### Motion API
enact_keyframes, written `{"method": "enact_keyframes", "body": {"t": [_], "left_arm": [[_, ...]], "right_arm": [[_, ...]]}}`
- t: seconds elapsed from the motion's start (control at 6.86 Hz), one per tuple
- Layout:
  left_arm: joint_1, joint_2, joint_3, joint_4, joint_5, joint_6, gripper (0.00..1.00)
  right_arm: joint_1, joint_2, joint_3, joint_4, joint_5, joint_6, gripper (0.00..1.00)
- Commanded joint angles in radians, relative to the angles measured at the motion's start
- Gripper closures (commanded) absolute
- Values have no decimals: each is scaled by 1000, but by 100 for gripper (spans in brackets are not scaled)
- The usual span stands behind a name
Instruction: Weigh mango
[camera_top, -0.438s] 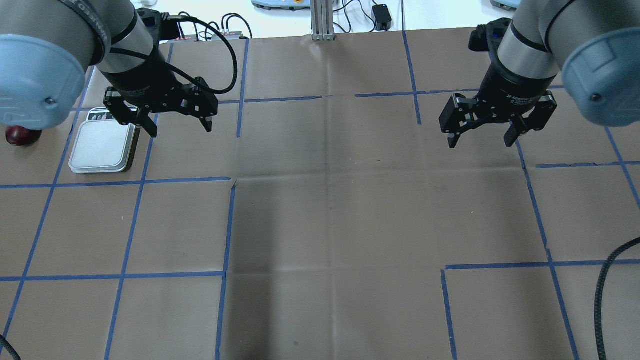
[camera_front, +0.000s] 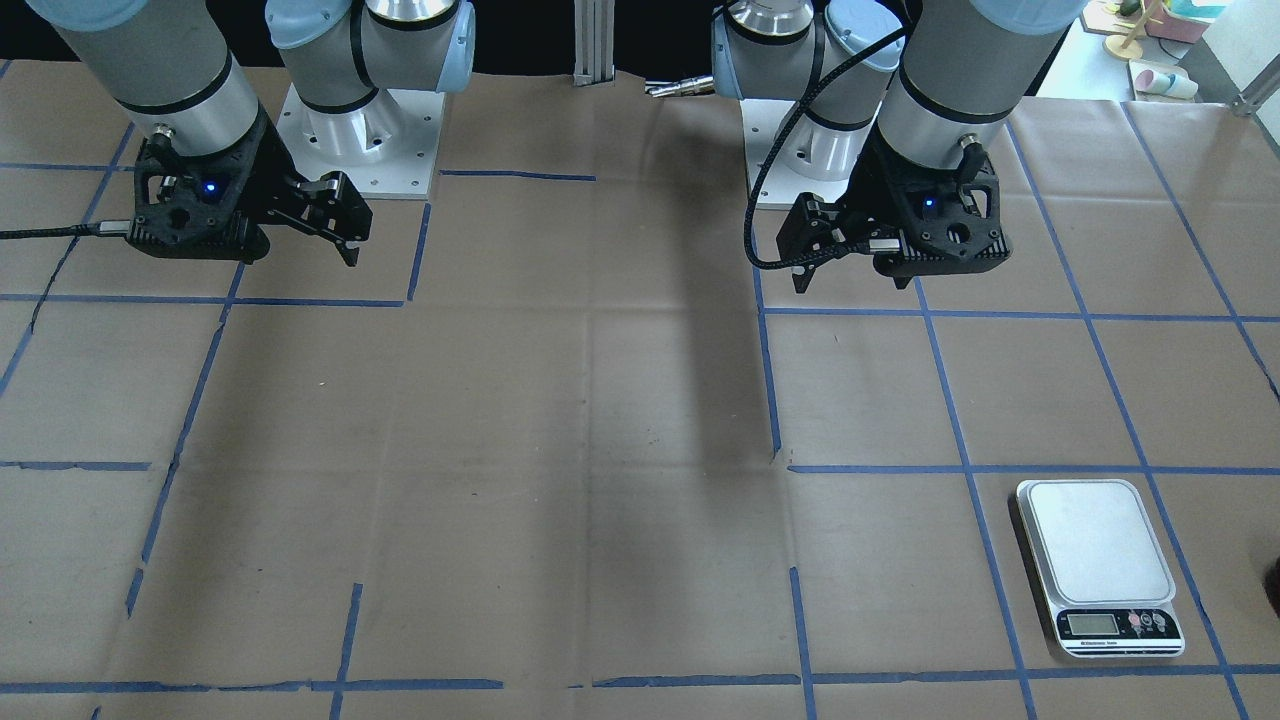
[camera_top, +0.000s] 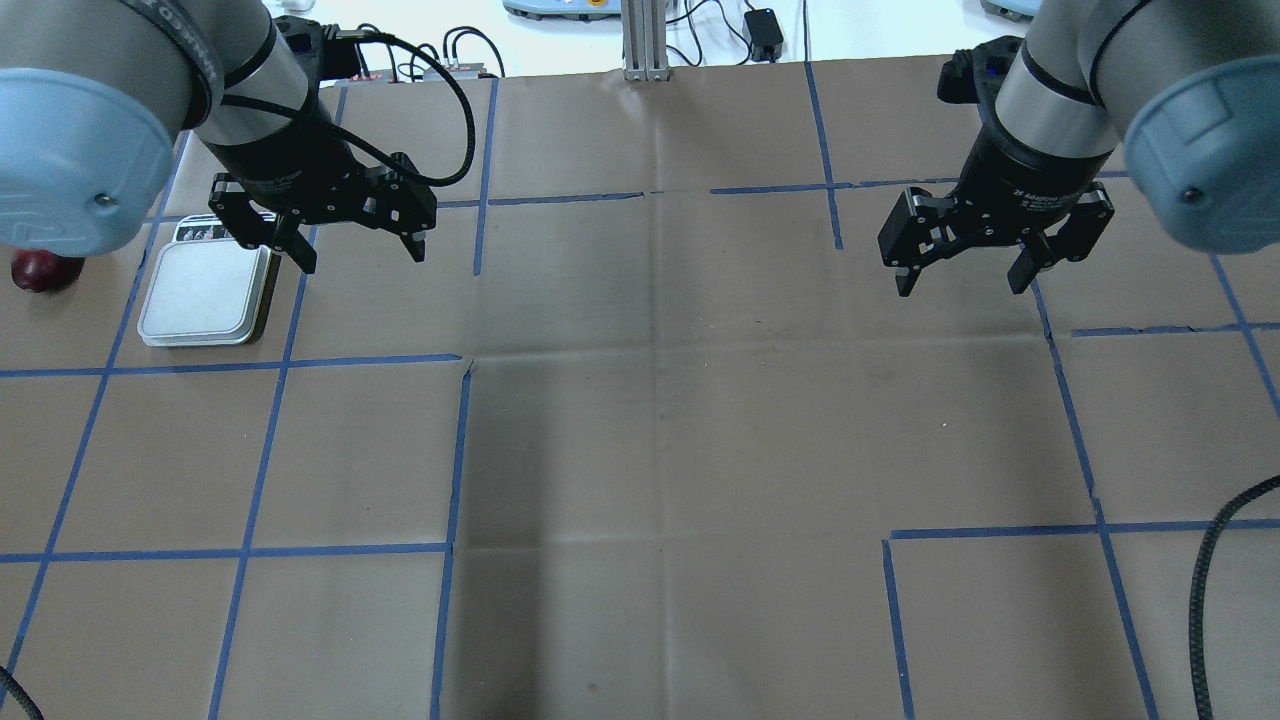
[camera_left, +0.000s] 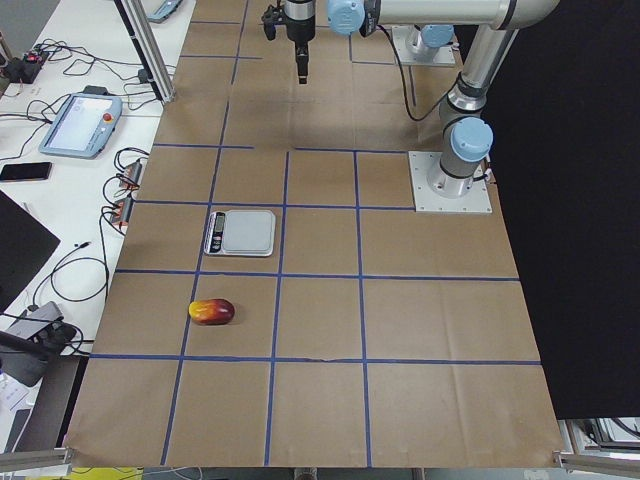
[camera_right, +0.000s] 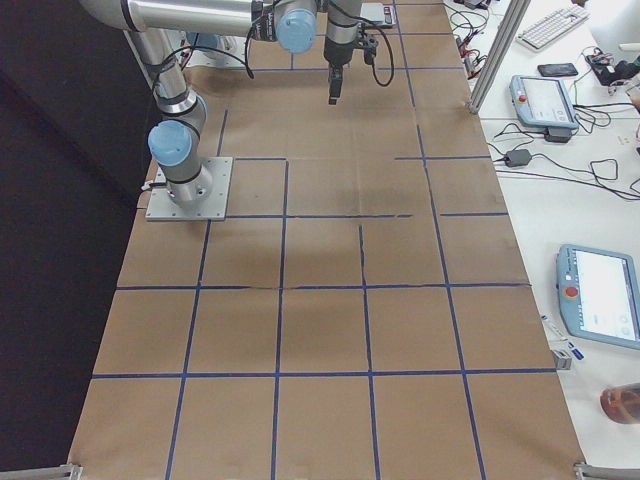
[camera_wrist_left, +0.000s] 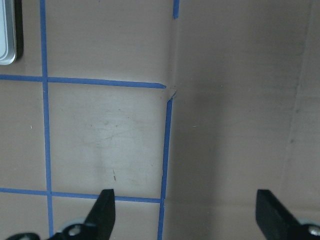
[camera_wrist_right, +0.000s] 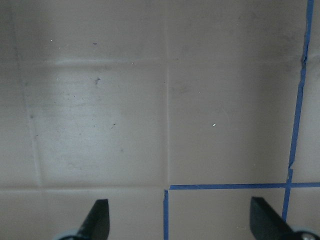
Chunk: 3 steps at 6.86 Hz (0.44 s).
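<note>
The mango (camera_left: 211, 312) lies on the brown paper, dark red fading to yellow. In the overhead view only its red end (camera_top: 45, 270) shows at the far left, beside my left arm's elbow. The scale (camera_top: 205, 295) with its silver plate stands just right of it and is bare; it also shows in the front view (camera_front: 1095, 545) and at the left wrist view's top left corner (camera_wrist_left: 6, 30). My left gripper (camera_top: 360, 258) is open and empty, held above the table just right of the scale. My right gripper (camera_top: 960, 285) is open and empty, far off to the right.
An aluminium post (camera_top: 645, 40) stands at the table's far edge, with cables and a black adapter (camera_top: 763, 28) behind it. A black cable (camera_top: 1210, 600) hangs at the near right. Blue tape lines grid the paper.
My left gripper has hardly moved. The right gripper, the scale and the mango have not moved.
</note>
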<state>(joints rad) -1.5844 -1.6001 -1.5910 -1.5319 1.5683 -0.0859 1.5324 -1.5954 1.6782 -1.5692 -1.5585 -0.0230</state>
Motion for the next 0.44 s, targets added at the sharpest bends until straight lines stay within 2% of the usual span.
{"method": "enact_keyframes", "body": {"t": [0.0,0.29], "left_arm": [[17,-11,8,7,-1,5,1],[76,-32,48,6,-2,66,1]], "right_arm": [[0,0,0,0,0,0,0],[0,0,0,0,0,0,0]]}}
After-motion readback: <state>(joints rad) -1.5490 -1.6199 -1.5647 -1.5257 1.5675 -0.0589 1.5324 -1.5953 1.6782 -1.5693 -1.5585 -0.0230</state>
